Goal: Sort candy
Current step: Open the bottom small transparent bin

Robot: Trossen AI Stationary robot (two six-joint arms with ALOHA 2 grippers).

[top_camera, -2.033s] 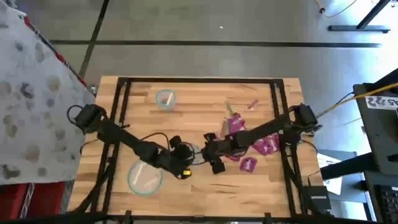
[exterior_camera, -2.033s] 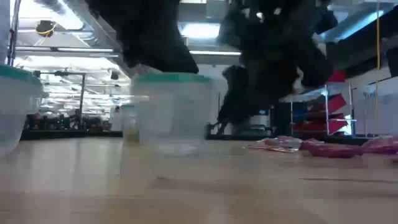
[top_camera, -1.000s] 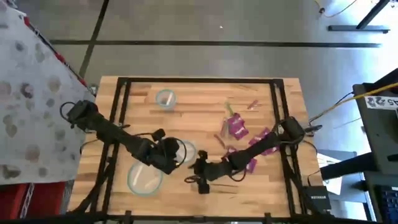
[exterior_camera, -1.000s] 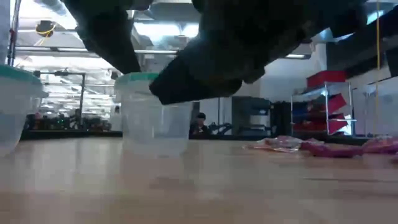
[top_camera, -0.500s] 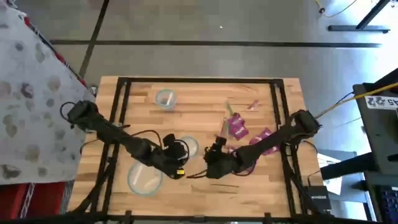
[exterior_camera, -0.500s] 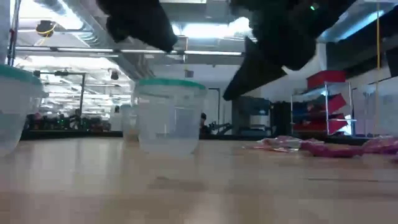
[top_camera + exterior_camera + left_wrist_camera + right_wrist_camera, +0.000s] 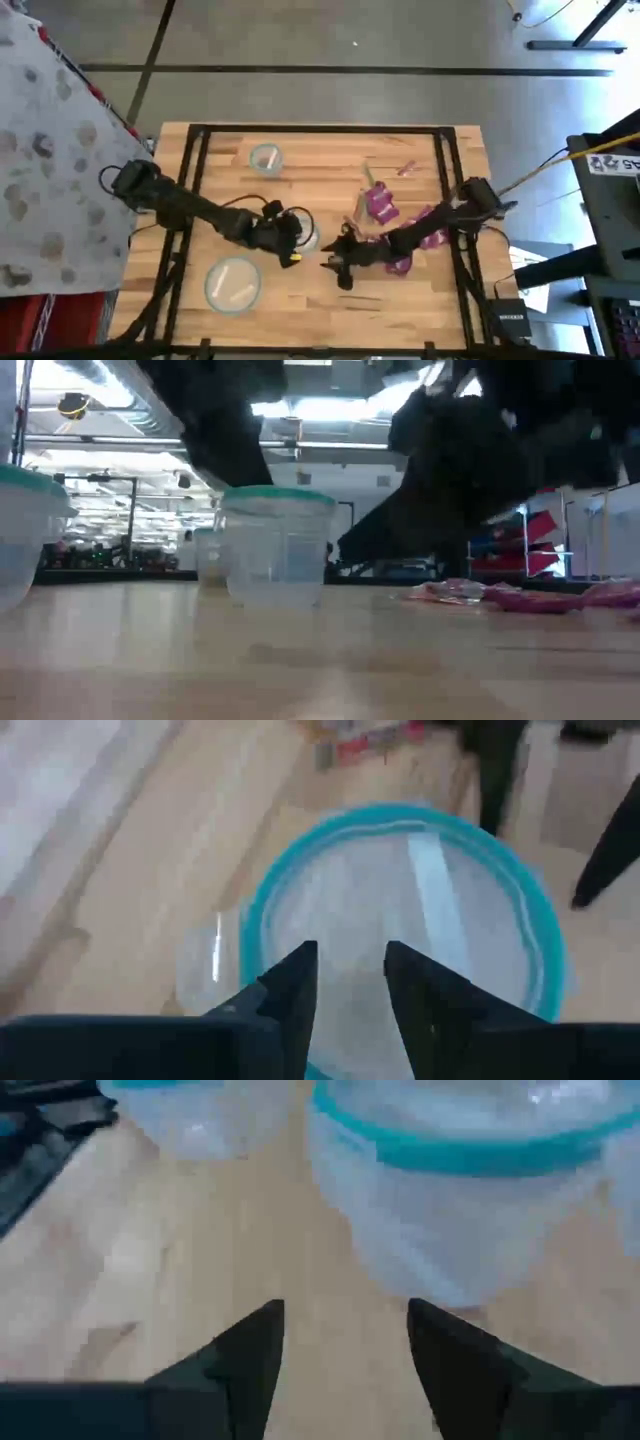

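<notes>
While both arms meet mid-surface | left pincer (image 7: 348, 982) parted, empty — over round clear teal-rimmed bowl (image 7: 400, 910) | right pincer (image 7: 345, 1342) parted, empty — beside it | magenta-purple wrapped candy (image 7: 380, 205) scattered on wooden surface (image 7: 320, 160), right side.

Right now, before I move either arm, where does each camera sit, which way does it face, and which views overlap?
High view: overhead, straight down on the table; both arms, the candy, three bowls.
Low view: table height, level across into the room; dark arms drop in from above, middle bowl ahead.
Left wrist view: above that bowl, looking in past the open left gripper.
Right wrist view: low, facing the bowl's side past the open right gripper.
Shared: all four show the middle bowl.
</notes>
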